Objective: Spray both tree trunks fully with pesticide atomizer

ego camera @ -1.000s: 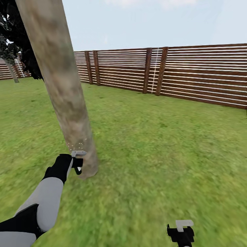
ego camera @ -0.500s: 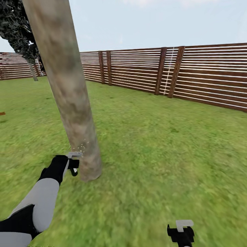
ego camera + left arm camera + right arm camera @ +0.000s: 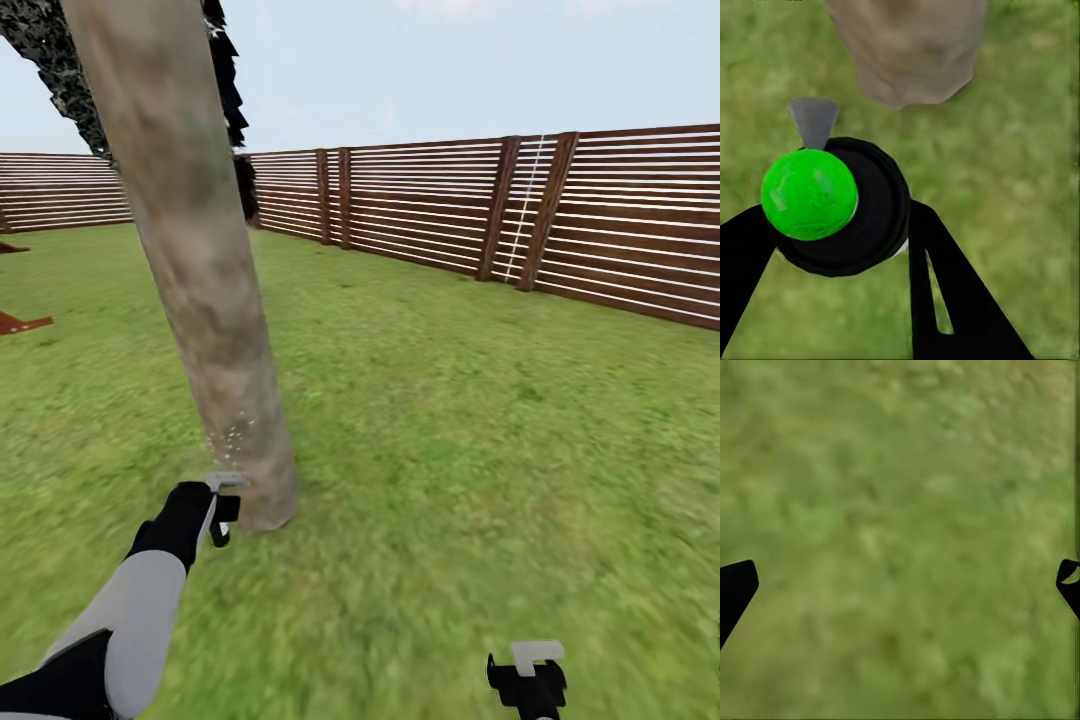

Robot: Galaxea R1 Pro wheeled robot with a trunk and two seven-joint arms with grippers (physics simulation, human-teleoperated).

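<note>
Pesticide atomizer, likely light, rigid and slick, sits clamped round its dark body in left gripper, nozzle aimed at tree trunk base at 12 o'clock; right gripper spread wide over lawn.

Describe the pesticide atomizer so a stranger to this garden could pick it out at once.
Start at the thick, mottled grey-brown tree trunk rising from the lawn in front of the slatted wooden fence. At its base, the left gripper holds the pesticide atomizer. Unlike the black gripper fingers, it has a light-grey nozzle aimed at the bark, where pale spray specks show.
</note>
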